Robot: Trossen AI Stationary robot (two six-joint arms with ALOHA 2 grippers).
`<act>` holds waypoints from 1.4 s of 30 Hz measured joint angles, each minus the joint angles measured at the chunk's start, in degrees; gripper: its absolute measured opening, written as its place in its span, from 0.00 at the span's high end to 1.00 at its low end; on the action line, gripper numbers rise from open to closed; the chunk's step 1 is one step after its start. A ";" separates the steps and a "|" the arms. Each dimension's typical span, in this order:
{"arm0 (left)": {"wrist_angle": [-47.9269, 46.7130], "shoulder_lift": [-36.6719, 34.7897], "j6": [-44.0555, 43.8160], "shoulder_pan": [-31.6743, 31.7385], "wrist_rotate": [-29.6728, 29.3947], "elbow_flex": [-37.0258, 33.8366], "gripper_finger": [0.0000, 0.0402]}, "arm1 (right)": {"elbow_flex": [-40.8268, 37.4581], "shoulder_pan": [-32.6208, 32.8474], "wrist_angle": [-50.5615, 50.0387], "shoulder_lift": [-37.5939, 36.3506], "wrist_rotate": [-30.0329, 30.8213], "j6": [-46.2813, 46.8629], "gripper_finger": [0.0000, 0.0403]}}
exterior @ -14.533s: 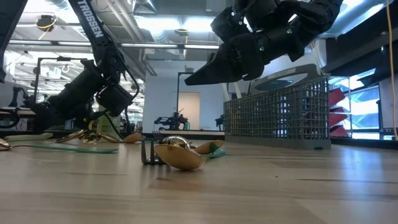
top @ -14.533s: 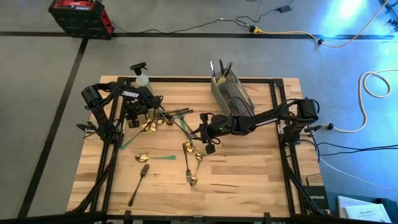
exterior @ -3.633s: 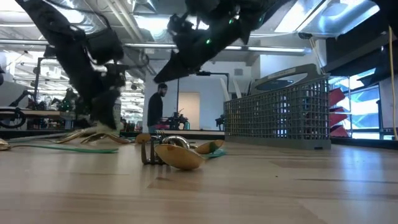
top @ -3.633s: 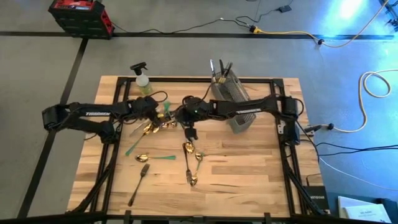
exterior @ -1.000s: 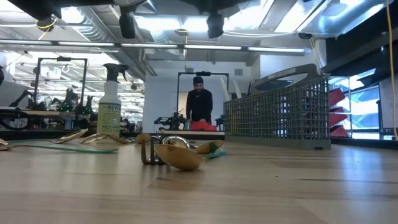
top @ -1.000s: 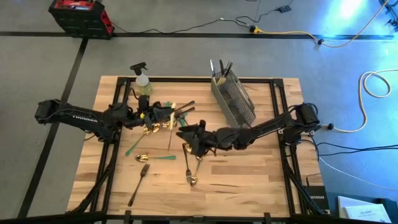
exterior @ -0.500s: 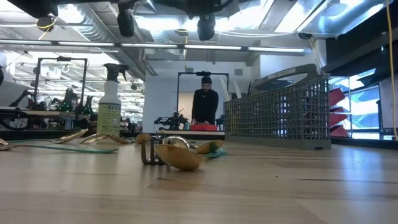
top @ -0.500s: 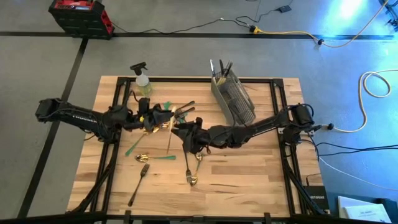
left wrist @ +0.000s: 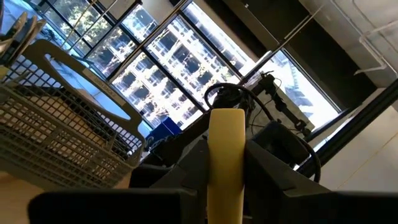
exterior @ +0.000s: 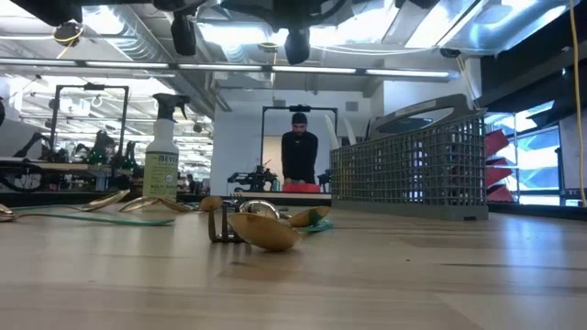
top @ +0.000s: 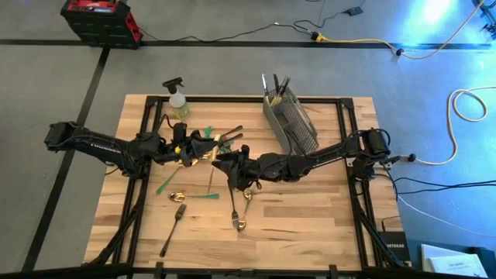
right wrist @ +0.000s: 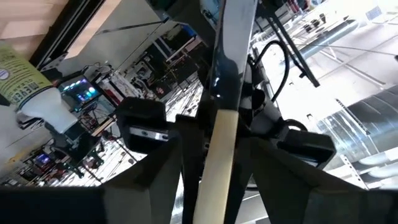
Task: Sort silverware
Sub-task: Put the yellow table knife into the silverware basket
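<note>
Meeting mid-table, left gripper [top: 208, 149] clamps one cream-handled knife and right gripper [top: 223, 161] is still part open around it, spray-bottle label unreadable.

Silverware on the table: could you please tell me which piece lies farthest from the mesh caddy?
The dark fork, lying alone; the gold and green pieces all lie nearer the caddy.

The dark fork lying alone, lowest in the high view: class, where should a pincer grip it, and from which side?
Probably mid-handle, from straight above, closing across the slim shaft. The fork lies flat on the table, clear of other pieces, so both sides are free.
</note>
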 joint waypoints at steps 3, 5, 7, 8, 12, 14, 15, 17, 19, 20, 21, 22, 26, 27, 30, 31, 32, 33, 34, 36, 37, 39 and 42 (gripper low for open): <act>0.00 0.00 0.02 0.00 -0.02 -0.02 0.86 | 0.06 -0.43 0.54 0.00 -1.35 0.00 0.57; 0.00 0.00 0.18 0.00 -0.22 -0.02 0.86 | 0.44 -0.64 0.46 0.00 -1.51 0.08 0.57; 0.00 0.00 0.18 0.00 -0.31 -0.01 0.86 | 1.37 -0.84 0.59 0.58 -1.56 0.14 0.57; 0.02 0.00 0.18 0.00 -0.36 -0.02 0.86 | 1.93 -1.01 0.57 0.90 -1.51 0.19 0.57; 0.04 0.00 0.21 0.00 -0.40 0.00 0.86 | 3.42 -1.19 0.38 2.80 -1.42 0.26 0.57; -0.05 0.00 0.63 0.00 -0.40 0.01 0.86 | 3.47 -1.18 0.01 2.97 -1.40 0.35 0.57; -0.09 0.00 0.68 0.00 -0.39 0.01 0.86 | 3.45 -1.18 0.14 2.97 -1.25 0.56 0.57; -0.50 0.00 0.84 0.00 -0.40 0.01 0.86 | 3.49 -1.12 0.73 2.93 -0.07 0.74 0.59; -0.52 0.00 1.33 0.00 -0.39 0.01 0.86 | 3.49 -1.09 1.02 2.93 0.83 0.76 0.61; -0.48 0.00 1.37 0.00 -0.39 0.01 0.86 | 3.48 -1.09 1.01 2.93 1.04 0.76 0.62; -0.44 0.00 1.42 0.00 -0.39 0.01 0.86 | 3.48 -1.09 1.00 2.93 1.26 0.76 0.64; -0.50 0.00 1.53 0.00 -0.39 0.01 0.86 | 3.48 -1.09 1.00 2.93 1.41 0.78 0.65; -0.72 0.00 1.55 0.00 -0.39 0.01 0.86 | 3.48 -0.87 0.91 2.93 2.28 0.94 0.70; -0.86 0.00 1.57 0.02 -0.40 0.01 0.86 | 3.48 -0.62 0.91 2.93 2.77 1.45 0.71; -1.14 0.00 1.53 0.03 -0.40 0.01 0.86 | 3.48 0.03 0.91 2.93 3.91 3.70 0.74; -1.17 0.00 1.55 0.04 -0.42 0.01 0.86 | 3.48 0.18 0.87 2.93 4.04 4.47 0.75; -1.16 0.00 1.53 0.04 -0.42 0.01 0.86 | 3.48 0.40 0.87 2.93 4.04 4.79 0.76; -1.18 0.00 1.46 0.04 -0.42 0.01 0.86 | 3.48 0.58 0.86 2.93 4.04 4.84 0.77; -1.18 0.00 1.29 0.04 -0.31 0.01 0.86 | 3.48 0.61 0.87 2.93 4.24 4.83 0.78; -1.16 0.00 1.40 0.04 -0.39 0.01 0.86 | 3.46 0.86 0.84 2.93 4.63 4.83 0.80; -1.14 0.00 1.42 0.04 -0.63 0.01 0.86 | 3.45 0.84 0.82 2.93 5.10 4.83 0.82; -1.11 0.00 1.39 0.07 -1.22 0.01 0.86 | 3.45 0.86 0.67 2.93 5.98 4.83 0.87; -1.17 0.00 1.46 0.17 -1.45 0.01 0.86 | 3.45 0.86 0.23 2.91 7.41 4.83 0.93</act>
